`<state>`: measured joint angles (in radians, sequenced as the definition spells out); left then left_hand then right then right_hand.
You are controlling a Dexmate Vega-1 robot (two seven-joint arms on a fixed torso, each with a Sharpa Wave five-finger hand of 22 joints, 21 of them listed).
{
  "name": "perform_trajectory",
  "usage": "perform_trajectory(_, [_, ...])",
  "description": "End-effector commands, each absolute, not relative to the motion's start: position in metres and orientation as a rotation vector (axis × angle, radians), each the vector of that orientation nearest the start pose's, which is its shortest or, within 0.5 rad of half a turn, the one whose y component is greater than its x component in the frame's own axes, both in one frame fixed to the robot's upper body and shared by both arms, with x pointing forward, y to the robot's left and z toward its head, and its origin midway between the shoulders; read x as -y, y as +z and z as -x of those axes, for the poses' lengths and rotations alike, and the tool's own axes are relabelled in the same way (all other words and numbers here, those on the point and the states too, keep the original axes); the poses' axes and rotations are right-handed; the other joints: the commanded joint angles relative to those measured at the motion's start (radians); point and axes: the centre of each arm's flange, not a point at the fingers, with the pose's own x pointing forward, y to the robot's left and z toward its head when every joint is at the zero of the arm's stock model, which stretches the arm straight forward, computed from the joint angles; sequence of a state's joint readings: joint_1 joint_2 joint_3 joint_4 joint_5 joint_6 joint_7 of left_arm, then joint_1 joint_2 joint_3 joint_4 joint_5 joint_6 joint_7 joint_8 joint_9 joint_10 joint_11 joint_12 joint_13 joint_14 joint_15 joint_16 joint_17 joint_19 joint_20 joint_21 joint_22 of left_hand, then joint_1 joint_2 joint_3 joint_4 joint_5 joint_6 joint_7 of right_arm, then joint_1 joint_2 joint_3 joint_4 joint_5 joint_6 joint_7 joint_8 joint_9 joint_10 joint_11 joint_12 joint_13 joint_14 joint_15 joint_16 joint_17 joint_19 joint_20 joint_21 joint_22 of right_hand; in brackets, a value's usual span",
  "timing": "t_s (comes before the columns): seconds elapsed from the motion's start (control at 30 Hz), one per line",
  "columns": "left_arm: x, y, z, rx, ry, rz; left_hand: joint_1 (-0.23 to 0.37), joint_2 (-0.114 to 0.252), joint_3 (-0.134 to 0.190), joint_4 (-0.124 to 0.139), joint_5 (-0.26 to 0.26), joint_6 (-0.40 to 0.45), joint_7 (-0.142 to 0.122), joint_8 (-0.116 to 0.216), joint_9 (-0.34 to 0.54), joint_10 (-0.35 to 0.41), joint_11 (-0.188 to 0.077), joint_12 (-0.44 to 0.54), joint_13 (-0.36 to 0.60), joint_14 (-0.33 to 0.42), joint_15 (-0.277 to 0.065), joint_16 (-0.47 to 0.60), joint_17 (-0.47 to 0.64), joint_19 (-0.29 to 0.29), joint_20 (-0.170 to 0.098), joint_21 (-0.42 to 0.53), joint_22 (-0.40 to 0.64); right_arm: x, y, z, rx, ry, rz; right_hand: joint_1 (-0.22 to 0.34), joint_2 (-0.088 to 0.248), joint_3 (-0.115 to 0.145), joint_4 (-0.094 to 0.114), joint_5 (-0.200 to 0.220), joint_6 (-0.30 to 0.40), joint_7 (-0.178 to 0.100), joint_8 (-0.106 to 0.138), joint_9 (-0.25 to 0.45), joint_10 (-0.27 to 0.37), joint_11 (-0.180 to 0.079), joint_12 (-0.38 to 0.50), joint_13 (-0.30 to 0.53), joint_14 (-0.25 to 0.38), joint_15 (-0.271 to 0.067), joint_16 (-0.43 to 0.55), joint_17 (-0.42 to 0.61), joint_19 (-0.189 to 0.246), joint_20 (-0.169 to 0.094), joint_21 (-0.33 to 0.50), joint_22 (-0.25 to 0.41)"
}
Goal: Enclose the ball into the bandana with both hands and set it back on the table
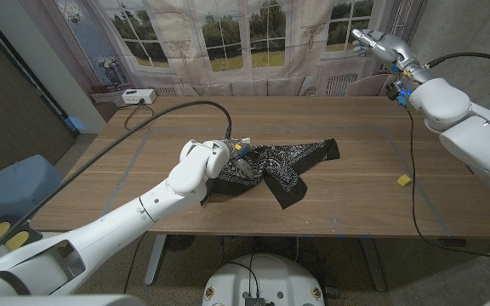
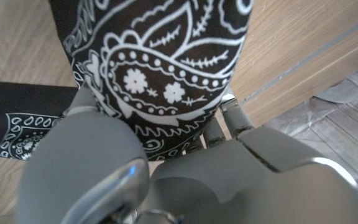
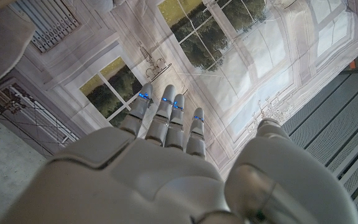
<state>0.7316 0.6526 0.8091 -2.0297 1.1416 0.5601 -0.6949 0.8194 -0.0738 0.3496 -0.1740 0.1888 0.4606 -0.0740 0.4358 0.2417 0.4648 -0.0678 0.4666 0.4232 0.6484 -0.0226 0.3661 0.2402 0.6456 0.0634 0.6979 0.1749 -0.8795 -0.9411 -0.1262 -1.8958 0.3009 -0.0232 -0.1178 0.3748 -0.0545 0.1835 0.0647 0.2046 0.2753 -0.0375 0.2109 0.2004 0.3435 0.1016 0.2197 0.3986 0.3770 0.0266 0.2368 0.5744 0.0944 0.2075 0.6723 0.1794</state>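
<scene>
The left hand (image 1: 238,161) is down on the black cotton bandana with white paisley print (image 1: 292,166), which lies bunched near the middle of the wooden table (image 1: 356,127); in the left wrist view the cloth (image 2: 160,62) is stretched taut over a rounded bulge against the fingers (image 2: 86,102), probably the ball, which is itself hidden. The right hand (image 1: 381,42) hangs high over the far right corner, holding nothing, fingers (image 3: 166,115) straight and apart. With one hand working, the cloth could slip and the ball roll free, and a loose tail may stay unfolded.
</scene>
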Motion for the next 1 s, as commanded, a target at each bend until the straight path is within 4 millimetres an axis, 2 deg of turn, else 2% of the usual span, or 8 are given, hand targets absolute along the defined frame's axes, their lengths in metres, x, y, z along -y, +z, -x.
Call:
perform_trajectory(0.03, [-0.123,0.007,-0.544,0.432,0.092,-1.684,0.283,0.25,0.067,0.01,0.02,0.132,0.057,0.087,0.035,0.136,-0.016,0.092,0.048,0.174,-0.148,0.051,0.05,0.077,-0.042,0.033,0.007,0.348,0.177,-0.506,0.884,-0.058,0.644,0.004,0.007,-0.004,-0.002,0.006,0.012,0.001,0.004,-0.001,0.012,0.001,0.003,-0.001,0.002,0.001,0.003,-0.002,0.003,0.006,-0.004,0.001])
perform_trajectory(0.07, [-0.125,0.008,-0.541,0.467,0.13,-1.663,0.291,0.253,0.076,0.011,0.022,0.147,0.06,0.099,0.041,0.144,-0.019,0.101,0.055,0.185,-0.15,0.053,0.056,0.087,-0.053,0.039,0.007,0.348,0.177,-0.506,0.881,-0.057,0.639,0.004,0.007,-0.004,-0.002,0.007,0.012,0.002,0.004,-0.001,0.013,0.0,0.003,-0.002,0.002,0.002,0.002,-0.002,0.004,0.006,-0.004,0.001])
perform_trajectory(0.13, [-0.125,0.016,-0.535,0.478,0.144,-1.679,0.308,0.261,0.101,0.018,0.028,0.163,0.081,0.123,0.058,0.176,-0.018,0.128,0.075,0.225,-0.154,0.063,0.073,0.107,-0.069,0.056,0.01,0.349,0.177,-0.507,0.893,-0.052,0.636,0.004,0.008,-0.004,-0.002,0.007,0.012,0.001,0.003,-0.001,0.012,0.0,0.002,-0.002,0.001,0.002,0.002,-0.003,0.004,0.006,-0.005,0.001])
perform_trajectory(0.23, [-0.131,0.027,-0.523,0.537,0.187,-1.617,0.32,0.262,0.115,0.021,0.031,0.178,0.08,0.141,0.071,0.187,-0.025,0.146,0.093,0.251,-0.156,0.073,0.09,0.113,-0.074,0.064,0.011,0.35,0.177,-0.505,0.902,-0.055,0.632,0.003,0.008,-0.005,-0.002,0.007,0.012,0.001,0.003,-0.001,0.012,-0.001,0.002,-0.003,0.001,0.001,0.002,-0.004,0.004,0.006,-0.007,0.002])
perform_trajectory(0.4, [-0.141,0.042,-0.506,0.578,0.227,-1.53,0.33,0.257,0.121,0.022,0.033,0.18,0.077,0.155,0.085,0.207,-0.031,0.173,0.116,0.284,-0.165,0.089,0.116,0.128,-0.089,0.08,0.013,0.35,0.179,-0.502,0.917,-0.061,0.63,0.003,0.009,-0.005,-0.003,0.007,0.013,0.001,0.003,-0.001,0.012,0.0,0.002,-0.004,0.002,-0.002,0.003,-0.006,0.004,0.006,-0.009,0.002])
perform_trajectory(0.53, [-0.145,0.049,-0.489,0.616,0.297,-1.547,0.337,0.253,0.123,0.021,0.034,0.18,0.073,0.164,0.094,0.21,-0.036,0.189,0.133,0.304,-0.168,0.1,0.134,0.132,-0.099,0.089,0.014,0.35,0.179,-0.501,0.922,-0.082,0.634,0.003,0.01,-0.006,-0.003,0.007,0.014,0.001,0.003,-0.001,0.013,0.001,0.001,-0.005,0.001,-0.001,0.002,-0.008,0.006,0.006,-0.011,0.002])
perform_trajectory(0.77, [-0.164,0.056,-0.458,0.644,0.385,-1.481,0.346,0.25,0.125,0.017,0.035,0.182,0.068,0.173,0.102,0.208,-0.04,0.202,0.148,0.308,-0.173,0.103,0.149,0.13,-0.103,0.095,0.015,0.349,0.18,-0.501,0.934,-0.068,0.621,0.001,0.011,-0.008,-0.004,0.007,0.014,0.001,0.002,-0.001,0.014,-0.001,0.001,-0.006,0.002,-0.003,0.002,-0.012,0.01,0.005,-0.013,0.002])
perform_trajectory(1.0, [-0.178,0.066,-0.416,0.705,0.541,-1.456,0.352,0.248,0.126,0.016,0.036,0.182,0.064,0.178,0.106,0.203,-0.043,0.215,0.165,0.307,-0.177,0.101,0.164,0.123,-0.104,0.101,0.016,0.346,0.184,-0.5,0.951,-0.039,0.638,0.0,0.012,-0.009,-0.004,0.008,0.016,0.0,0.002,-0.001,0.015,0.001,0.0,-0.008,0.0,-0.003,0.002,-0.015,0.014,0.005,-0.015,0.002])
